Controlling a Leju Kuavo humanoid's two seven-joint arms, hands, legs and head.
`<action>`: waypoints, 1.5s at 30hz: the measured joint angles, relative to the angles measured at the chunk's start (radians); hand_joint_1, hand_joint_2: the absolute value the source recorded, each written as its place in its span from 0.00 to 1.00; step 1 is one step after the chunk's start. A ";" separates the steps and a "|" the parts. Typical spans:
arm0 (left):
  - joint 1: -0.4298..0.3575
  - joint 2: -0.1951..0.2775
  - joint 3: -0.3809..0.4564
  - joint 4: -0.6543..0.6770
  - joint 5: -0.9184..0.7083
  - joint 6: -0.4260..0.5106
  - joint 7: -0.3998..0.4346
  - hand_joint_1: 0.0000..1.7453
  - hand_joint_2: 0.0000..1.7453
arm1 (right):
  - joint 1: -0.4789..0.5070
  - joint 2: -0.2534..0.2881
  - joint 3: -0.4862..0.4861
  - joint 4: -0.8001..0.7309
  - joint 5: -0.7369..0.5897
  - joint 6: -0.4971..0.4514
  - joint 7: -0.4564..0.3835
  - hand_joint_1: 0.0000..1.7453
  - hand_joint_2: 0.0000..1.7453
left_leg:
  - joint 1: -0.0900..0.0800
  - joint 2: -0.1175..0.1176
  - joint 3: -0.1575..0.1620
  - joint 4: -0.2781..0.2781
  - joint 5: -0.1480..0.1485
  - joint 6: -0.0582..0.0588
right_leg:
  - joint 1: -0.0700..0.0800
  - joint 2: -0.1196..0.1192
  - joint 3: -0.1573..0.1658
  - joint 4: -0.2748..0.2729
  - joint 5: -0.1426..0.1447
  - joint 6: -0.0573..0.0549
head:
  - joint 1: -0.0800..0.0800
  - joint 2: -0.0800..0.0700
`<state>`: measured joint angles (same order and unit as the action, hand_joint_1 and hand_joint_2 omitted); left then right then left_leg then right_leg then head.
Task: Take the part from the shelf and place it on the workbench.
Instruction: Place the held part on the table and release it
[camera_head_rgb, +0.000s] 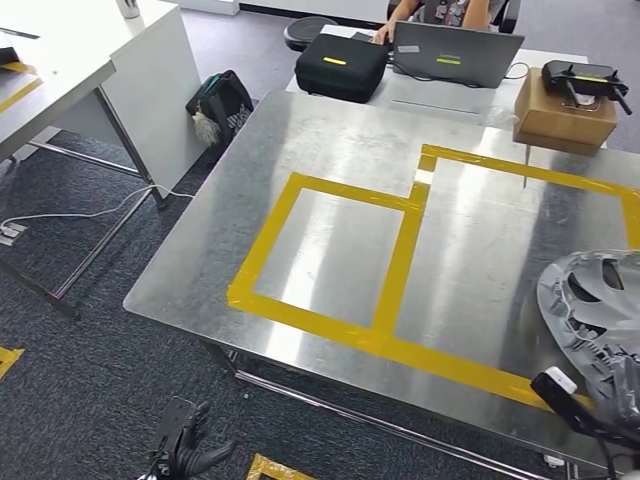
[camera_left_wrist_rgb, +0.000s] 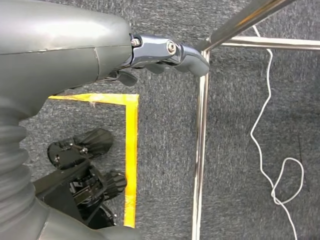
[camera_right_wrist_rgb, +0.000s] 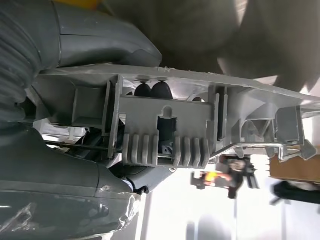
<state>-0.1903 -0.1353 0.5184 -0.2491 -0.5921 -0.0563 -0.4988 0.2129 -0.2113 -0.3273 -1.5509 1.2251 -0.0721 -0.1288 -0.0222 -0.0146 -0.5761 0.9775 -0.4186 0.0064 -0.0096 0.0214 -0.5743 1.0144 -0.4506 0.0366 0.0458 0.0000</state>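
Part (camera_head_rgb: 596, 300), grey openwork plastic piece, gripped in right hand (camera_head_rgb: 615, 385), fingers (camera_right_wrist_rgb: 156, 91) wrapped through ribs, hovering over near right corner of workbench (camera_head_rgb: 226, 230). Long axis roughly flat. Left hand (camera_head_rgb: 185, 445) hangs low by floor, holding nothing. Taped yellow rectangles (camera_head_rgb: 392, 280) lie left and further in.

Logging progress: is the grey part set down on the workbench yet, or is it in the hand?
In the hand: the right hand grips the grey part, over the workbench edge; contact cannot be told.
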 joint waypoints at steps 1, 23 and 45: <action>-0.001 0.000 -0.002 0.000 -0.002 -0.001 0.001 0.00 1.00 | 0.000 -0.010 0.033 0.000 -0.005 -0.007 0.008 1.00 1.00 | 0.000 0.000 0.000 0.000 0.000 0.000 | 0.000 0.000 0.000 0.000 0.000 0.000 | 0.000 0.000; -0.005 -0.002 -0.027 0.000 -0.010 -0.002 0.014 0.00 1.00 | 0.002 -0.153 0.319 0.000 -0.095 -0.054 0.093 1.00 1.00 | 0.000 0.001 0.001 0.000 0.001 0.001 | 0.000 0.002 0.000 -0.002 0.002 -0.001 | 0.000 0.000; -0.006 -0.002 -0.038 0.000 -0.015 -0.004 0.013 0.00 1.00 | 0.008 -0.190 0.370 0.000 -0.119 -0.060 0.104 1.00 1.00 | 0.000 0.001 0.001 0.000 0.000 0.001 | 0.000 0.002 0.000 -0.002 0.002 -0.001 | 0.000 0.000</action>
<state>-0.1959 -0.1371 0.4804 -0.2491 -0.6067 -0.0598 -0.4857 0.2205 -0.4016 0.0429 -1.5511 1.1058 -0.1324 -0.0244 -0.0220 -0.0133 -0.5750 0.9775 -0.4181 0.0072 -0.0095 0.0232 -0.5739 1.0124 -0.4489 0.0360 0.0458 0.0000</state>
